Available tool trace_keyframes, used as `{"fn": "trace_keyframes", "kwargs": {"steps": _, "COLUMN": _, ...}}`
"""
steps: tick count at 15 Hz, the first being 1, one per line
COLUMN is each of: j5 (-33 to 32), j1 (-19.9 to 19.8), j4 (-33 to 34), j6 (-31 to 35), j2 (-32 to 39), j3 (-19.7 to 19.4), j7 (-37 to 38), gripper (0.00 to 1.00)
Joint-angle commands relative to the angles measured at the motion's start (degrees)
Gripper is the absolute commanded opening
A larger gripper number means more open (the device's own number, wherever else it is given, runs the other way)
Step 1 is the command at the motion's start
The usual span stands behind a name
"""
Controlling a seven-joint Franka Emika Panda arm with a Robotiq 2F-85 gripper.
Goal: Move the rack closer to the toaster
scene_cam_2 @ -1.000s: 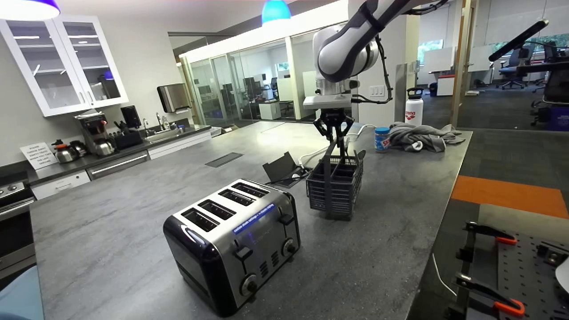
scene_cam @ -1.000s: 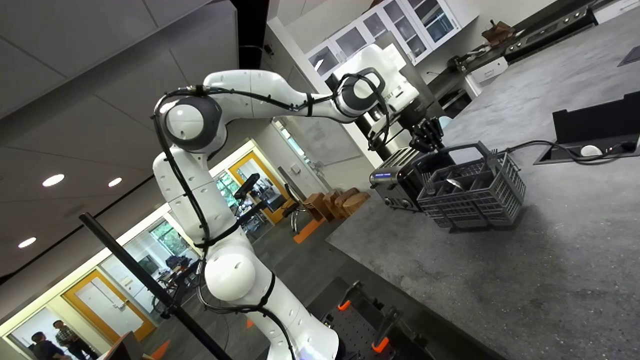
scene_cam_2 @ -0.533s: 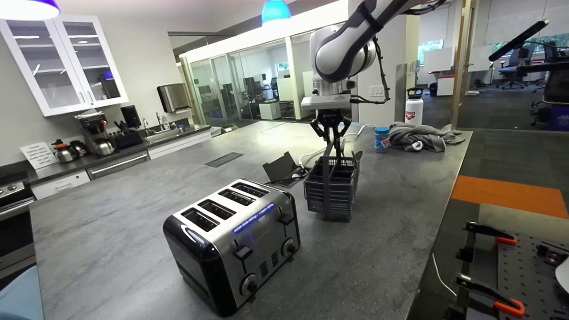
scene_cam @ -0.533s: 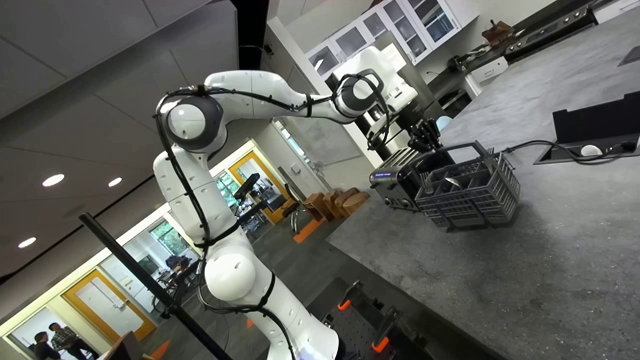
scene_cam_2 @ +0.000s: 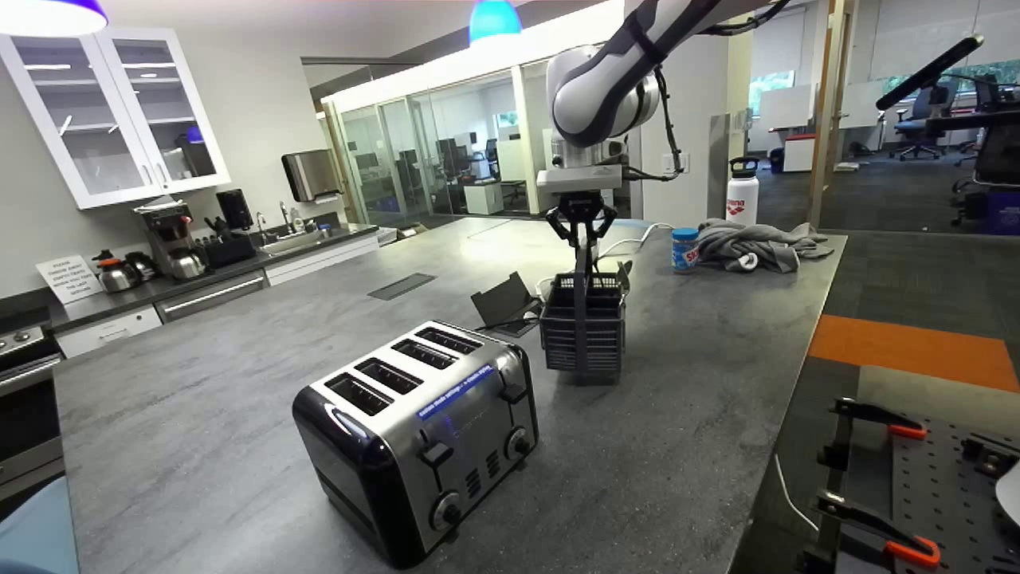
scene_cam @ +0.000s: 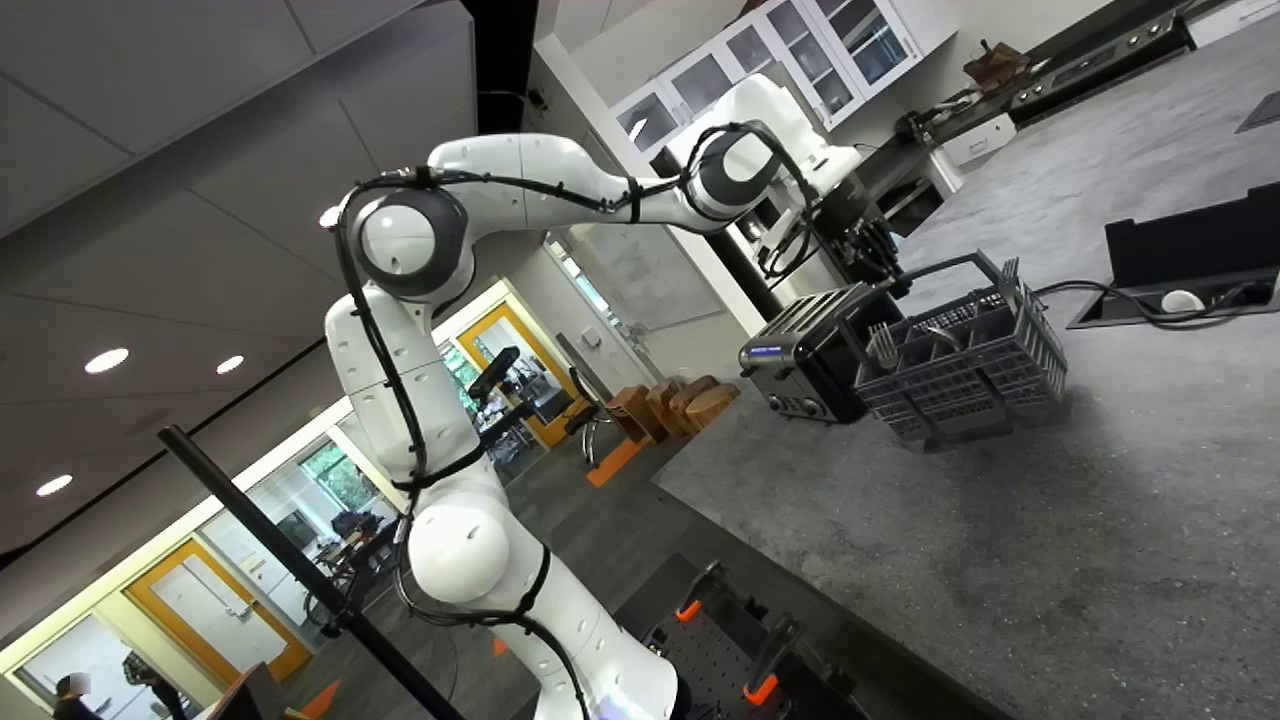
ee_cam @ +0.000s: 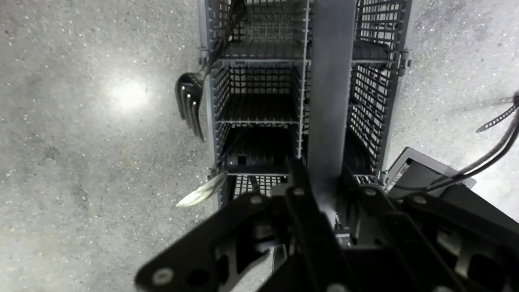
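I have my black two-fingered claw [ee_cam: 323, 167] pinched on the flat handle [ee_cam: 331, 81] of the dark grey, rectangular open-grid rack [scene_cam_2: 584, 331], near but apart from the boxy black-and-silver toaster [scene_cam_2: 414, 446] on the grey worktop [scene_cam_2: 199, 399].

In exterior view, we see dark grey rectangular wire dish rack [scene_cam_2: 602, 343] shifted left and slightly up, just right of centre, turned more end-on; black two-fingered gripper [scene_cam_2: 587, 252] gone left with it. In exterior view, we find white jointed robot arm [scene_cam: 560, 160] and rack shifted right.
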Motion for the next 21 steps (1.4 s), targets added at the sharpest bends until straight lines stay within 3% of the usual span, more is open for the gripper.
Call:
{"fn": "trace_keyframes", "kwargs": {"steps": 1, "j5": 1.3, "j1": -1.0, "j4": 6.6, "j6": -2.6, "j2": 3.7, "j3": 0.1, "j7": -4.5, "gripper": 0.05}}
{"fn": "trace_keyframes", "kwargs": {"steps": 8, "j5": 2.1, "j1": -1.5, "j4": 13.9, "j6": -4.0, "j2": 10.0, "j3": -0.1, "j7": -8.7, "gripper": 0.05}}
{"fn": "trace_keyframes", "kwargs": {"steps": 14, "j5": 2.0, "j1": -1.3, "j4": 15.5, "j6": -4.9, "j2": 11.6, "j3": -0.6, "j7": -9.5, "gripper": 0.05}}
{"fn": "trace_keyframes", "kwargs": {"steps": 15, "j5": 1.9, "j1": -1.3, "j4": 15.2, "j6": -4.5, "j2": 11.5, "j3": -0.7, "j7": -9.4, "gripper": 0.44}}
{"fn": "trace_keyframes", "kwargs": {"steps": 17, "j5": 1.7, "j1": -1.2, "j4": 14.4, "j6": -4.1, "j2": 11.0, "j3": -0.9, "j7": -9.4, "gripper": 0.52}}
{"fn": "trace_keyframes", "kwargs": {"steps": 21, "j5": 2.0, "j1": -1.4, "j4": 12.4, "j6": -4.8, "j2": 6.8, "j3": -1.4, "j7": -9.2, "gripper": 0.82}}
